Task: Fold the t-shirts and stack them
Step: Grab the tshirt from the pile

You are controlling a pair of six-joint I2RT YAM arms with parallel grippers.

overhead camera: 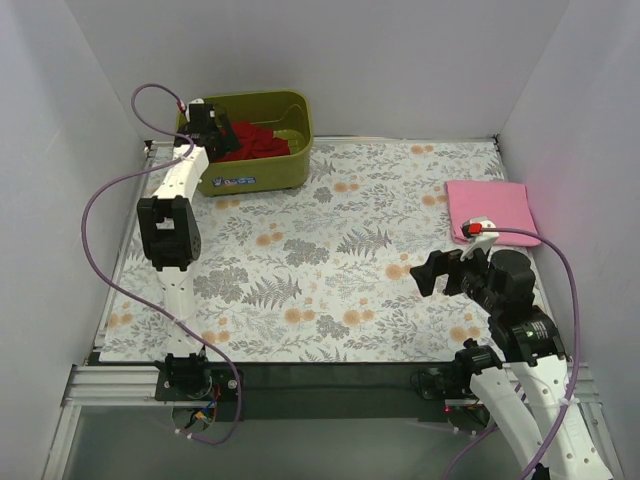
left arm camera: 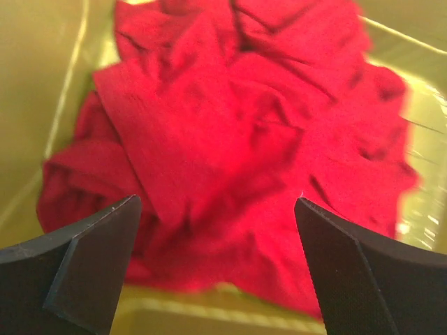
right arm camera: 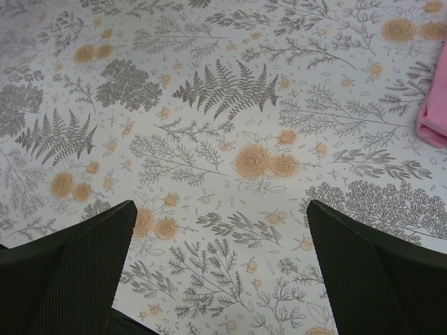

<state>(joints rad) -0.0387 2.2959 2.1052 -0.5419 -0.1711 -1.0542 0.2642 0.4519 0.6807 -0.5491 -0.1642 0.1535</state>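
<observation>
Two grippers and two t-shirts are counted. The right gripper [right arm camera: 220,204] is held spread wide above the floral table cover [overhead camera: 330,250], with nothing gripped. One pink t-shirt [overhead camera: 490,208] is laid folded at the right edge. Farther back, the left gripper [left arm camera: 217,200] is held wide apart, empty, over one red t-shirt [left arm camera: 237,125] crumpled inside one olive tub [overhead camera: 275,172]. The tub's label [overhead camera: 232,182] cannot be read.

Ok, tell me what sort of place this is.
Likely a robot test booth: plain white walls box in a floral-covered table, two arms are bolted to a metal rail, and a red t-shirt lies in a green tub.
</observation>
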